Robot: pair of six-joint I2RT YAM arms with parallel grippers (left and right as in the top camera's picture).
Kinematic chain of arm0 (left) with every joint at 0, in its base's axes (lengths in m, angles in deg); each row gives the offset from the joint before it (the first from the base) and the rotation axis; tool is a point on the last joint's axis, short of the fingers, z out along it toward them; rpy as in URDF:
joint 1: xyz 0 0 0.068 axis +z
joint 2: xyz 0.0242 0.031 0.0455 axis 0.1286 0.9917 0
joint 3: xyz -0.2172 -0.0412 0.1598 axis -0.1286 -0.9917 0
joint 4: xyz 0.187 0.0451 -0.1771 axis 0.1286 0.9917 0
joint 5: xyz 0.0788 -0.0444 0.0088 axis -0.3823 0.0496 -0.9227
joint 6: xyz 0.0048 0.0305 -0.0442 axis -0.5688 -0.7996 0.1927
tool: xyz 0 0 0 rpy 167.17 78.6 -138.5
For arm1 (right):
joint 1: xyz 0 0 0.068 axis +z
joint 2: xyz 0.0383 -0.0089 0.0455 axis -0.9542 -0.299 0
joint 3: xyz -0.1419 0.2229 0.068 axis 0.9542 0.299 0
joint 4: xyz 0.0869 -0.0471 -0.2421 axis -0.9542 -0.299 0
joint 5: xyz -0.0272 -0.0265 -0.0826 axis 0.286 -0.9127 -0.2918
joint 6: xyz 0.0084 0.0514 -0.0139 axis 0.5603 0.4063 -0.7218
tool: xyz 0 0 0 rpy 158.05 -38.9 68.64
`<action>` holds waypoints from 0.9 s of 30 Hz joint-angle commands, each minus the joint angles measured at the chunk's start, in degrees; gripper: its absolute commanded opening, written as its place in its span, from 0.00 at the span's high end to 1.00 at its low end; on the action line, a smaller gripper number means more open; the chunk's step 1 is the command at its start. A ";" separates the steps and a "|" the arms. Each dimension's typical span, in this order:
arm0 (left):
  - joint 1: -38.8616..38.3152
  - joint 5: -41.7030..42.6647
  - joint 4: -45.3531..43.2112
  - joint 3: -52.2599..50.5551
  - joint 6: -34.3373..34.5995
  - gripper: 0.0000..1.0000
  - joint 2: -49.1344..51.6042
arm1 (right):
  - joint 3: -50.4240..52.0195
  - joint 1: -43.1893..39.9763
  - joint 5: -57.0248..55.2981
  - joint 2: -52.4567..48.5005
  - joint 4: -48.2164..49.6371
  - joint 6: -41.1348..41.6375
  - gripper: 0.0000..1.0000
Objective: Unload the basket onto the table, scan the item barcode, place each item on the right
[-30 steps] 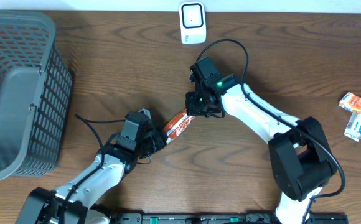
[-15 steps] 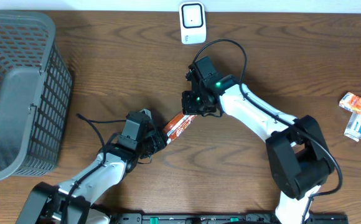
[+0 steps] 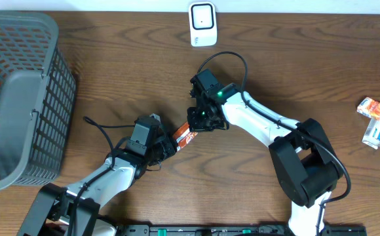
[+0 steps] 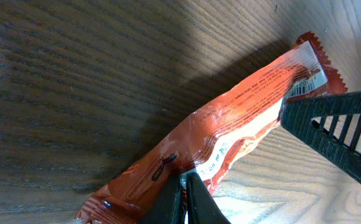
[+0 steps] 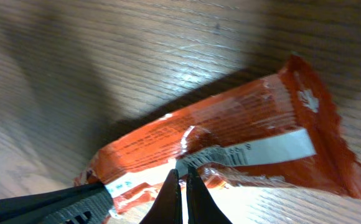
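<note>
I have the orange packet (image 4: pixel 243 118) held at one end, just off the worktop (image 3: pixel 111 52) and between the two arms. The left gripper (image 4: pixel 185 185) is pressed together on the packet's lower end, nipping the film beside the back seam. The right gripper (image 5: pixel 182 177) is shut and moving over the film at the white seam strip, nearer the other end. The barcode (image 4: pixel 305 84) looks to sit on that white strip close to the crimped edge, right beside the right gripper's finger; I can't read it clearly from here.

I judge this to be the presenting step: the item is picked up and held by the left gripper only, but not yet shown to the scanner (image 3: pixel 202 24). That white unit stands well beyond the right gripper, at the far edge of the worktop.

Next I'd need to carry the packet out that way and turn the printed strip to face the scanner window. The left arm has to move gently, or the thin film will tear or slip from its pinch.

The worktop is dark wood grain. A grey basket (image 3: pixel 19 98) sits well off to the left gripper's outer side, and two small boxes (image 3: pixel 377 121) lie far out past the right gripper.
</note>
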 commanded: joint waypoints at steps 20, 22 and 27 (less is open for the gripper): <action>-0.24 -3.34 1.42 -1.53 0.48 0.93 2.10 | -0.22 -16.79 -4.57 0.09 -1.55 -6.95 0.99; -0.24 -3.34 1.42 -1.53 0.48 0.93 2.10 | -0.22 -17.29 -0.74 0.39 -3.32 -7.39 0.99; -0.24 -3.34 1.42 -1.53 0.46 0.93 2.10 | -0.20 -16.74 14.73 0.39 -10.69 -7.32 0.59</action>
